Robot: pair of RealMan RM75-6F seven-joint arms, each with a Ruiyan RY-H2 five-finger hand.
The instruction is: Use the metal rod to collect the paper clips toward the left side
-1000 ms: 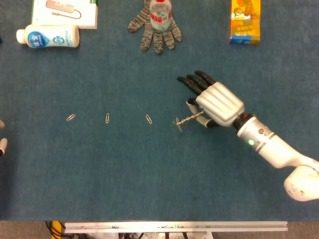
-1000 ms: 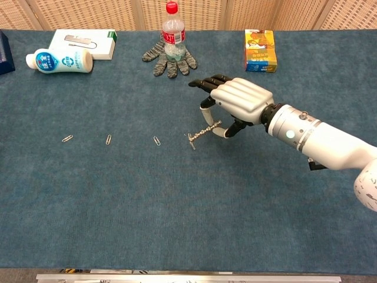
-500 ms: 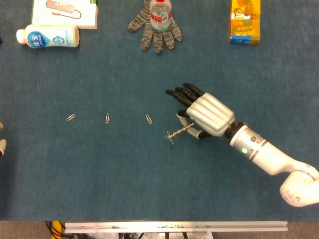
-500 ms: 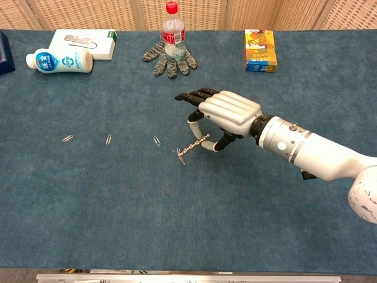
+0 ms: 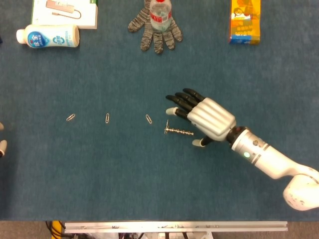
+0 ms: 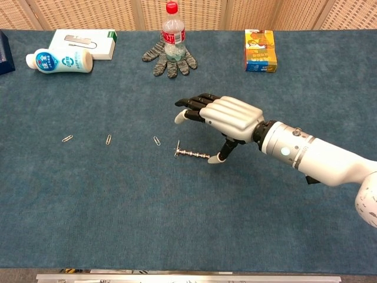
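Note:
The metal rod (image 5: 178,131) lies flat on the blue table cloth, its T-shaped end pointing left; it also shows in the chest view (image 6: 191,154). My right hand (image 5: 204,117) hovers just right of it with fingers spread and nothing held; in the chest view my right hand (image 6: 227,117) has its thumb tip by the rod's right end. Three paper clips lie in a row to the left: the nearest clip (image 5: 148,119) (image 6: 156,141), the middle clip (image 5: 107,118) (image 6: 108,140) and the far clip (image 5: 71,117) (image 6: 67,138). Only fingertips of my left hand (image 5: 2,145) show at the left edge.
Along the far edge stand a white lotion bottle (image 5: 48,36), a white-green box (image 5: 65,12), a knit glove (image 5: 155,31) with a water bottle (image 6: 171,30) on it, and an orange carton (image 5: 244,22).
My right hand carried the rod left and down toward the clips, then let it go. The rod now lies flat on the cloth and the fingers have spread.

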